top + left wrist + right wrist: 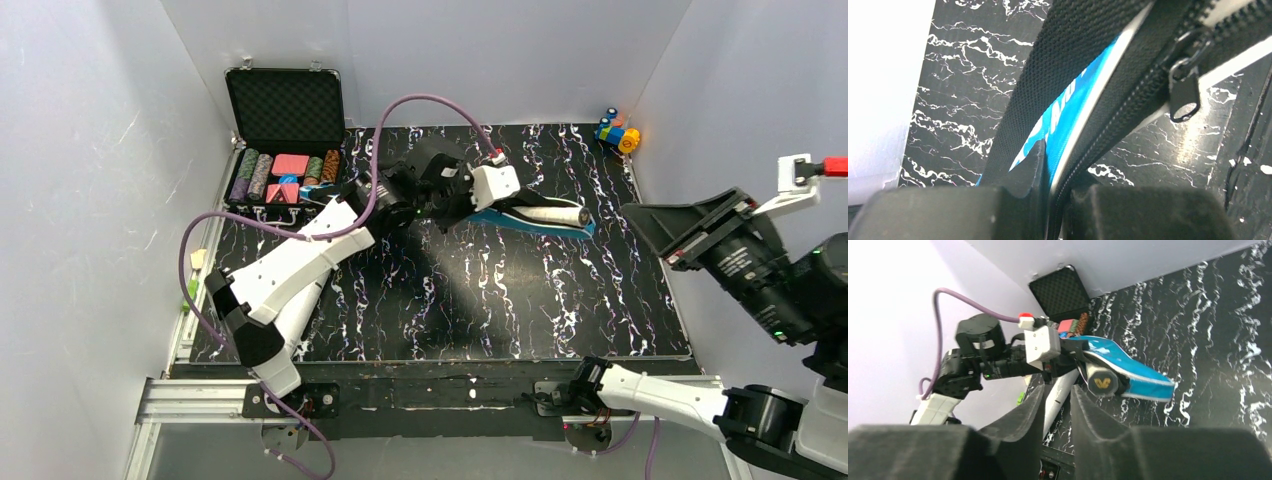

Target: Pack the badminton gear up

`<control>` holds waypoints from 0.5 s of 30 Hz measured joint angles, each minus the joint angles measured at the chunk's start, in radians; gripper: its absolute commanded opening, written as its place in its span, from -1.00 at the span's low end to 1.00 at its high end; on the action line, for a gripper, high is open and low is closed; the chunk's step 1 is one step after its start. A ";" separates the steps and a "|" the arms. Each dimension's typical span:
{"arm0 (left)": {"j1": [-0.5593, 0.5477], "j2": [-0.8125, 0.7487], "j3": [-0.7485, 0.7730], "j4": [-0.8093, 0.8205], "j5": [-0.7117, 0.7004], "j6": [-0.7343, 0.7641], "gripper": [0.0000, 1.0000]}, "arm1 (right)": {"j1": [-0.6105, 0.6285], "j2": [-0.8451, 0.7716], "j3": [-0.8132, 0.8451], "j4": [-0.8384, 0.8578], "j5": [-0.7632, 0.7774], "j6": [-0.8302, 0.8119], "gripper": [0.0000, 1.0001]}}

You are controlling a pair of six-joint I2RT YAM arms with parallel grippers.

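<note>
The blue "SPORT" bag (545,222) is held up above the back middle of the table, with a white racket handle (552,213) sticking out of its right end. My left gripper (460,210) is shut on the bag's left edge. In the left wrist view the gripper (1055,165) pinches the blue fabric (1068,105) and zip edge, beside the black strap (1048,75) and the zip pull (1184,92). My right gripper (640,222) hangs raised at the right, apart from the bag, fingers close together with nothing between them (1057,390). The handle's butt (1102,382) faces it. Shuttlecocks and tube are out of view.
An open black case of poker chips (285,150) stands at the back left. Small coloured toy blocks (617,132) sit at the back right corner. White walls close in the left, back and right sides.
</note>
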 measured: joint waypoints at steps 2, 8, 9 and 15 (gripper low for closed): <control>0.003 0.019 0.023 0.001 -0.004 0.004 -1.00 | 0.000 -0.027 -0.068 0.011 0.032 -0.006 -0.79; 0.017 0.054 0.069 0.006 -0.010 0.006 -1.00 | -0.001 0.011 -0.198 0.048 0.100 -0.028 -0.97; 0.019 0.055 0.070 0.008 -0.010 0.006 -1.00 | -0.001 0.026 -0.204 0.056 0.110 -0.032 -0.97; 0.023 0.056 0.070 0.008 -0.008 0.006 -1.00 | 0.000 0.052 -0.251 0.111 0.145 -0.050 -0.97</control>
